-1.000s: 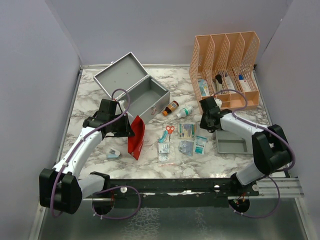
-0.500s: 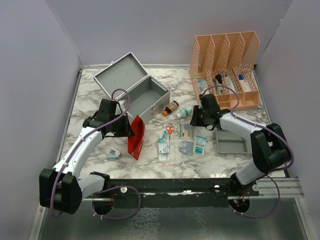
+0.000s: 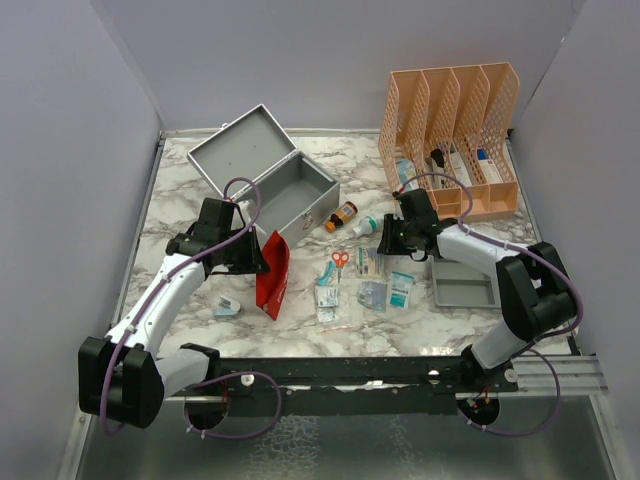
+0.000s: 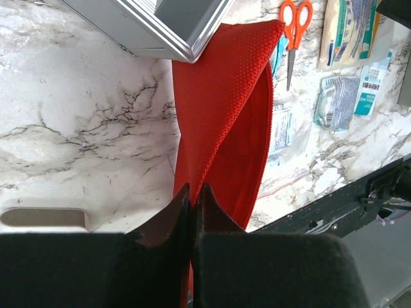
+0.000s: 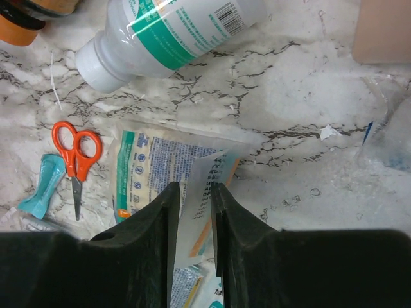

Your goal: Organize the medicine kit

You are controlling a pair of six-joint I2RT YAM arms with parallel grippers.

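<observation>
Right, starting at my left gripper (image 4: 192,189): its jaws are pressed together on the near edge of a red pouch (image 4: 225,109), which hangs off the fingers and runs away toward 12 o'clock in the left wrist view. The pouch's far end reaches the near corner of the medicine kit (image 3: 290,188); I cannot tell whether the two touch. From overhead, the medicine kit sits at about 1 o'clock from that gripper, close by. Its lid is thrown back toward 10 o'clock, its inside is open to the top, and its long axis runs from 8 to 2 o'clock. My right gripper (image 5: 192,192) has its jaws only a narrow way apart and straddles the edge of a printed packet (image 5: 148,167) lying flat on the marble table (image 3: 180,200). I cannot say whether the fingers have any bite on it. Around that packet, seen from the right wrist, are orange scissors (image 5: 77,151) at 9 o'clock and a white bottle (image 5: 173,35) on its side at 12 o'clock. From the right gripper the medicine kit lies at roughly 10 o'clock overhead, well apart, with the loose supplies between. My judgement is that the left arm is much the nearer one, and the pouch already lines up roughly with the opening. It would need to be lifted over the front wall at 1 o'clock, not pushed.
</observation>
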